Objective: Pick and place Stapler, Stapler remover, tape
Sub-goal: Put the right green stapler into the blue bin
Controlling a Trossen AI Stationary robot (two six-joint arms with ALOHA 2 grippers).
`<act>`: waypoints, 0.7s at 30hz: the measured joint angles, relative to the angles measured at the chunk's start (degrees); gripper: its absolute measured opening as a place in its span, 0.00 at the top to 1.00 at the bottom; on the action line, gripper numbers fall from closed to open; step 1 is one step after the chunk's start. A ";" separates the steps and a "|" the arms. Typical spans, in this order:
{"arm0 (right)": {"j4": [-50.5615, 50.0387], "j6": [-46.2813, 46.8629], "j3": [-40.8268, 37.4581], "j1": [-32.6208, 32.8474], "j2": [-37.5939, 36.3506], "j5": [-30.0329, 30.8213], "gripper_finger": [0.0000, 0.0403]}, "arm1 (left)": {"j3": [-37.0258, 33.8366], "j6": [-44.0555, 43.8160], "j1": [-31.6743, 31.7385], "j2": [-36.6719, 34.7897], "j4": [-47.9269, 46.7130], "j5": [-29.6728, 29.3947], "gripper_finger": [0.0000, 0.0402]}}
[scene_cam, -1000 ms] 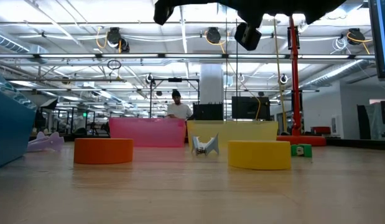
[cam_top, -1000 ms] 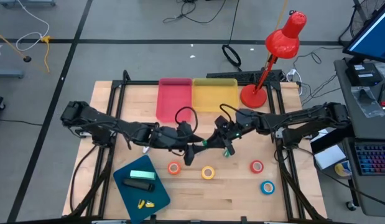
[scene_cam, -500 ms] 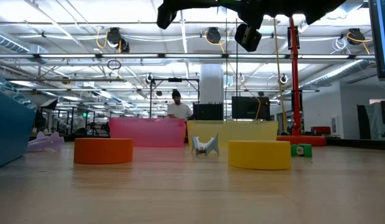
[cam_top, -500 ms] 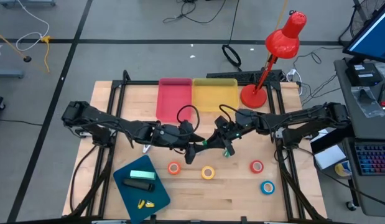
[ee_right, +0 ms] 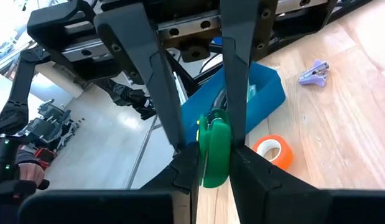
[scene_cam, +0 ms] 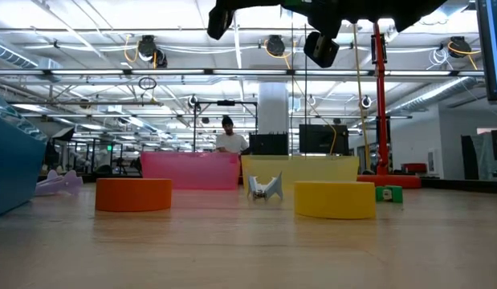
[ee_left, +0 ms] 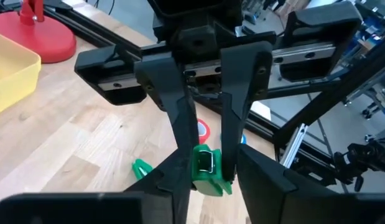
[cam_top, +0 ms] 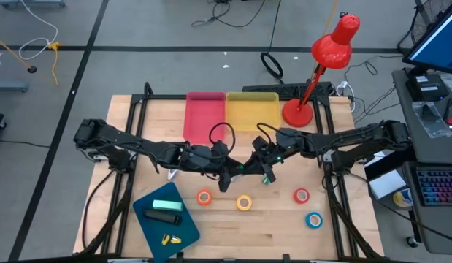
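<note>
Above the middle of the table I have both arms stretched inward, meeting nose to nose — the left gripper (cam_top: 227, 175) and right gripper (cam_top: 249, 167) each pinch the same green stapler remover (ee_left: 206, 168) off the wood. No lettering reads on anything I can see. The wrist views and the high view show that shared grip; the low view shows just the dark arms overhead. The tape rolls lie nearer the front edge: orange (cam_top: 204, 196), yellow (cam_top: 244, 202), red (cam_top: 301, 195), blue (cam_top: 314, 219). A dark stapler (cam_top: 163, 216) sits on the blue tray (cam_top: 147, 223) at the front left.
</note>
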 joint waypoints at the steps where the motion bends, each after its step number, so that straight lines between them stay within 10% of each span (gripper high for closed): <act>1: -0.12 0.00 0.00 0.00 0.00 -0.02 0.86 | 0.00 0.01 0.01 0.00 0.04 0.10 0.71; 21: -0.46 0.00 0.02 0.07 -0.04 -0.34 0.83 | -0.04 0.70 0.02 0.00 0.39 1.67 0.89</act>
